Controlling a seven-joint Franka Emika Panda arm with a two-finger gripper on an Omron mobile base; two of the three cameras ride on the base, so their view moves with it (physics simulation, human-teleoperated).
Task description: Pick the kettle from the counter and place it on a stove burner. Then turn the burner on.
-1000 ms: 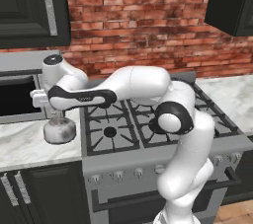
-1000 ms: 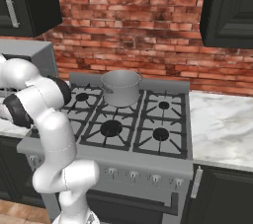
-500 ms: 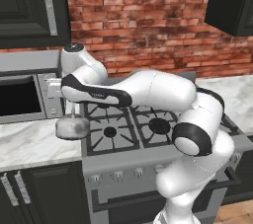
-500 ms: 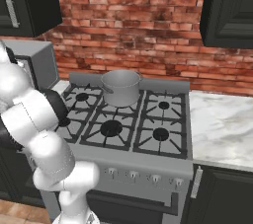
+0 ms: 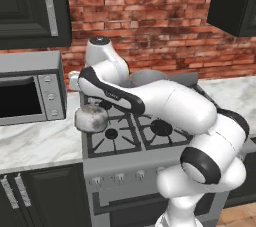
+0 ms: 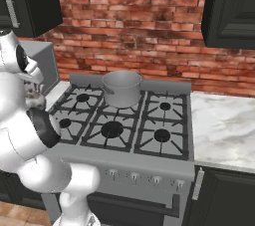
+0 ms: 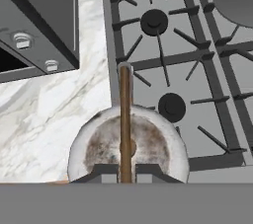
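The small squat silver-grey metal kettle [image 7: 128, 154], low in the hand view's centre, is pinched at its thin brown handle by the end effector [image 7: 126, 169], the handle's long axis running up-frame, above the white marble counter [image 7: 54, 104] and the black front-left stove burner [image 7: 171, 105].

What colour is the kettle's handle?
Brown, over the kettle's mottled silver-grey body; clearest in the hand view.
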